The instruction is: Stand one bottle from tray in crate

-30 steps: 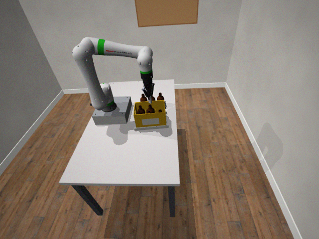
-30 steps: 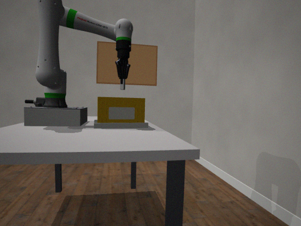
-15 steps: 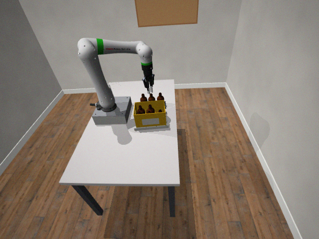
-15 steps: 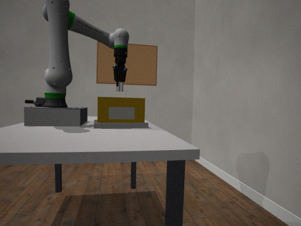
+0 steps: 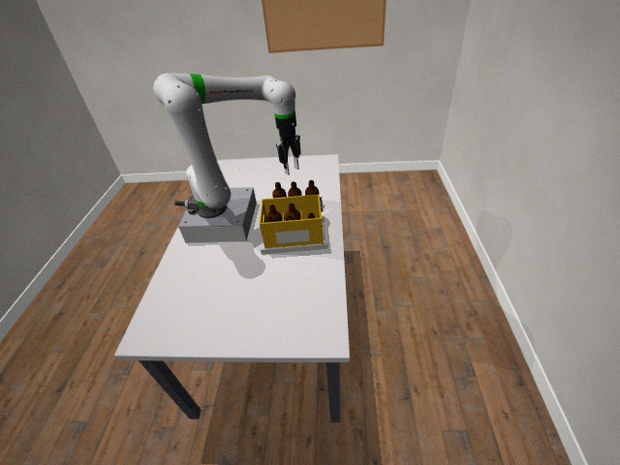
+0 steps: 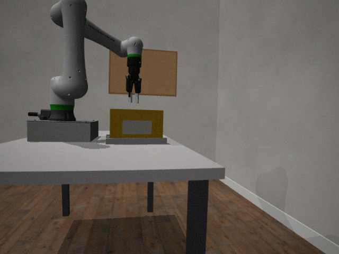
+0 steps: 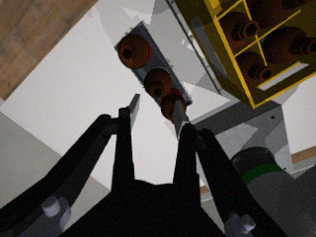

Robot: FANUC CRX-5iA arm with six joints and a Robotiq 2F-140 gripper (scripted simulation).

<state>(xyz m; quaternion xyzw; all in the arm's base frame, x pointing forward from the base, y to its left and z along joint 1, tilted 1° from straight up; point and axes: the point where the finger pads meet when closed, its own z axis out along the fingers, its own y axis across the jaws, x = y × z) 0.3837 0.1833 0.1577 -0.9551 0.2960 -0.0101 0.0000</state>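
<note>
Three bottles (image 5: 278,190) (image 7: 134,51) stand on the tray (image 7: 150,61), on the far side of the crate (image 5: 292,233) (image 6: 136,124) (image 7: 237,64), right of the robot base (image 5: 215,233) (image 6: 59,131) (image 7: 281,128).
</note>
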